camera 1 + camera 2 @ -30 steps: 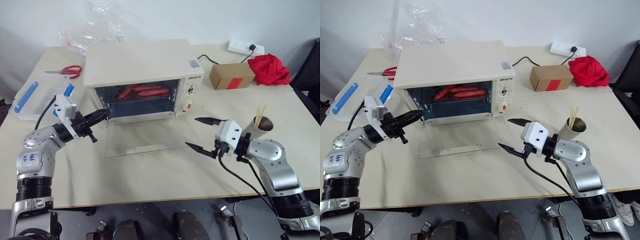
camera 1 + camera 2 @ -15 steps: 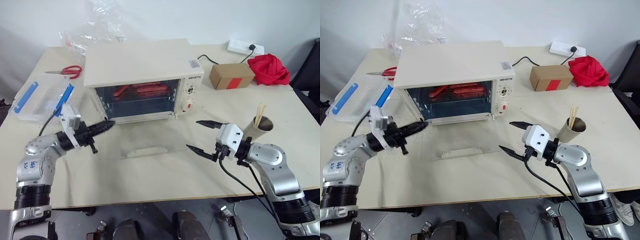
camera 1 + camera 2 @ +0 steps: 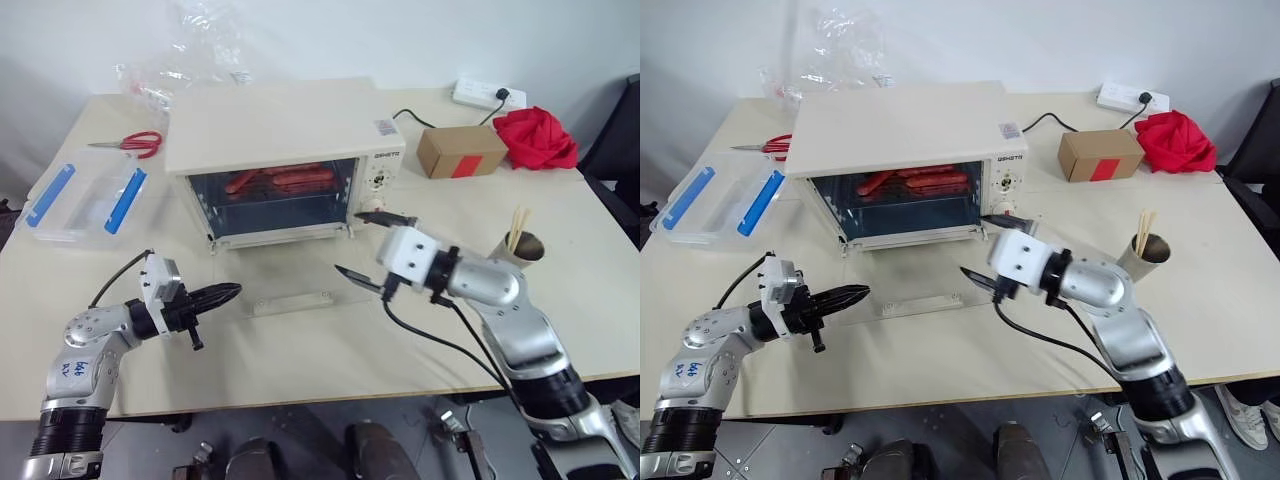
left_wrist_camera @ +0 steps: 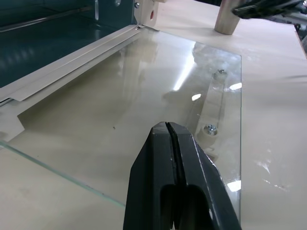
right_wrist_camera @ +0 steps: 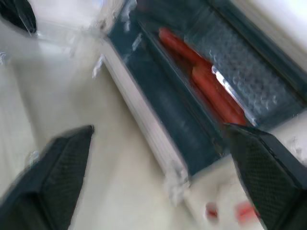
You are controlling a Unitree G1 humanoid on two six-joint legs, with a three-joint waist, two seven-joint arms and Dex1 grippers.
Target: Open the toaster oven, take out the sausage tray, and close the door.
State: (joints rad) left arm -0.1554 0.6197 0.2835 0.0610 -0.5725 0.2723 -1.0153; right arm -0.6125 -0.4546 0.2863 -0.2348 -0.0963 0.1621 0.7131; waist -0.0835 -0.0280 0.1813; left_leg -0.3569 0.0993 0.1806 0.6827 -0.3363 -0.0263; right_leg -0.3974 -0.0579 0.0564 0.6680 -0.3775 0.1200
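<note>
The cream-white toaster oven (image 3: 275,130) stands mid-table with its glass door (image 4: 144,96) lying flat and open on the table, handle (image 3: 290,300) toward me. Inside, the sausage tray (image 3: 280,182) holds several red sausages (image 5: 201,76) on a rack. My left gripper (image 3: 225,292) is shut and empty, level, just off the door's front left corner. My right gripper (image 3: 365,245) is open and empty, hovering over the door's right edge in front of the oven's control panel and pointing left toward the opening.
A clear plastic box with blue clips (image 3: 85,200) and red scissors (image 3: 140,143) lie at the left. A cardboard box (image 3: 462,152), red cloth (image 3: 537,137), power strip (image 3: 488,95) and a cup of sticks (image 3: 525,245) occupy the right side.
The door is still flat on the table. My left gripper has sunk and pulled back off it. My right gripper has swung left and up toward the oven front.
</note>
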